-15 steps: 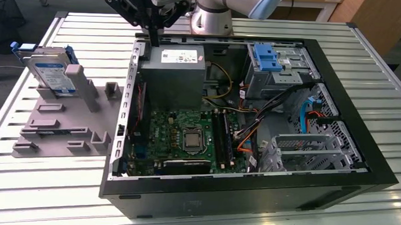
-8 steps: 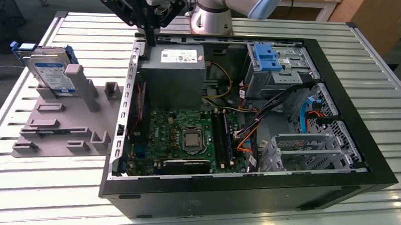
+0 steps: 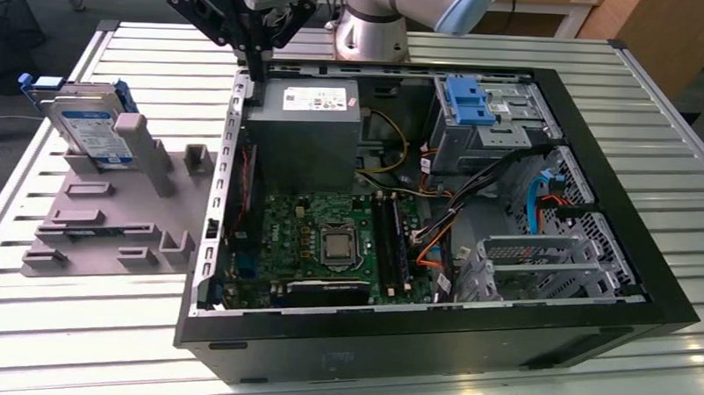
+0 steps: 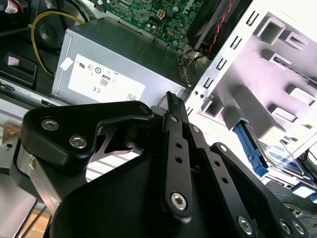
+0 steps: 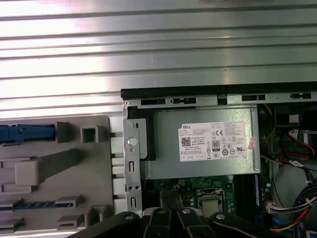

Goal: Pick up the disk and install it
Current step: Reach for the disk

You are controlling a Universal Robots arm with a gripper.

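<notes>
The pincer (image 3: 258, 74) hangs over the far corner of the open computer case (image 3: 629, 304), on the exterior view's left side of it. Its tips are just above the case wall, beside the grey power supply (image 3: 302, 130) with its white sticker. Whether the tips touch the wall cannot be told. In the second wrist view the two black fingers (image 4: 174, 129) lie pressed together with nothing between them, so the pincer is closed and empty.

The disk (image 3: 91, 129) is well apart from the pincer, near the counter (image 3: 90, 329) edge on the exterior view's left, toward the far corner. It stands on its edge, leaning back, in a slot of a grey moulded stand (image 3: 105, 220), its blue carrier showing along the top and sides of the silver drive. A grey post of the stand rises just in front of it. In the first wrist view the carrier shows as a blue strip (image 5: 25, 133) at the stand's edge.

The case lies on its side in the middle of the counter with its panel off. Inside lie the green motherboard (image 3: 327, 240), bundled cables and a metal drive cage (image 3: 526, 256). A lone blue bracket (image 3: 470, 101) sits in the bay at the far side. The arm's base (image 3: 370, 31) stands at the counter's far edge.
</notes>
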